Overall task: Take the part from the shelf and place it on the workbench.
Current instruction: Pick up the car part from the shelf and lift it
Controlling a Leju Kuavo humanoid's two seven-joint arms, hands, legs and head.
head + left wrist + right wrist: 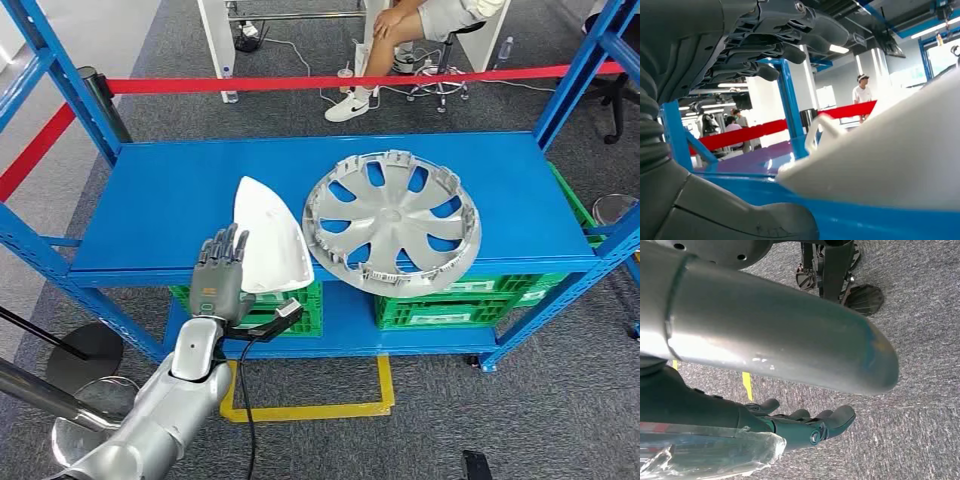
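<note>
While left hand [217, 275] hovers open, holding nothing, at shelf [151, 215] front edge, white part [266, 235] lies just beside it at 2 o'clock: smooth, curved, roughly triangular. Right hand [806, 424] hangs w/ fingers apart, empty.

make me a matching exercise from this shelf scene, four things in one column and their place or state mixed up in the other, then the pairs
Things:
1. white part
2. silver wheel cover
3. green crates
4. left hand

Places or states:
A. on the lower shelf, under the blue top shelf
B. open at the front edge of the top shelf, fingers just beside the white part
C. on the top shelf, to the right of the white part, jutting over the front edge
D. on the top shelf, near the front, left of the wheel cover

Pairs: 1-D, 2-C, 3-A, 4-B
</note>
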